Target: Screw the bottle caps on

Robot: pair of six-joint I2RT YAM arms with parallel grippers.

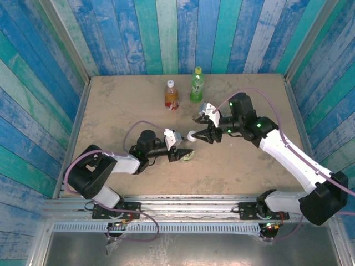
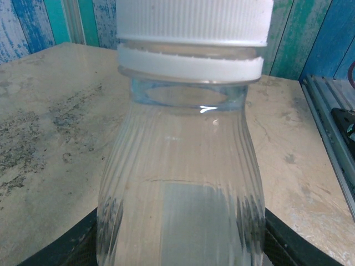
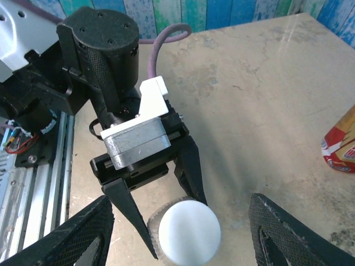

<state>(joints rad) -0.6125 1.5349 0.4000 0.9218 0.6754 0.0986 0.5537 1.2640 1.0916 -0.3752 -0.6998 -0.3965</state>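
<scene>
**Operator:** Report the work surface and the largest units first.

**Technician:** In the top view, the tan table [image 1: 111, 122] fills the centre of the frame. The left gripper [image 1: 183, 154] is at centre, just below the middle. The right gripper [image 1: 199, 128] is directly above and to the right of it.

**Operator:** Condition of each gripper?

**Technician:** The left gripper is clamped on the body of the clear bottle [image 2: 177, 183]. Its dark fingers [image 2: 66, 252] press against both lower sides of the bottle in the left wrist view. The right gripper is spread wide and holds nothing. In the right wrist view its fingers [image 3: 75, 235] stand at lower left and lower right, apart from the bottle.

**Operator:** Location of the remaining bottles?

**Technician:** The amber bottle [image 1: 171, 95] and the green bottle [image 1: 196, 86] stand upright at upper centre of the top view, near each other and well apart from both grippers.

**Operator:** Caps?

**Technician:** The white cap [image 3: 189, 231] sits on the neck of the clear bottle, beyond the tips of the open right fingers. Whether it is fully tightened cannot be determined. A whitish cap [image 1: 171, 83] tops the amber bottle, and a yellow-green cap [image 1: 197, 70] tops the green bottle.
</scene>
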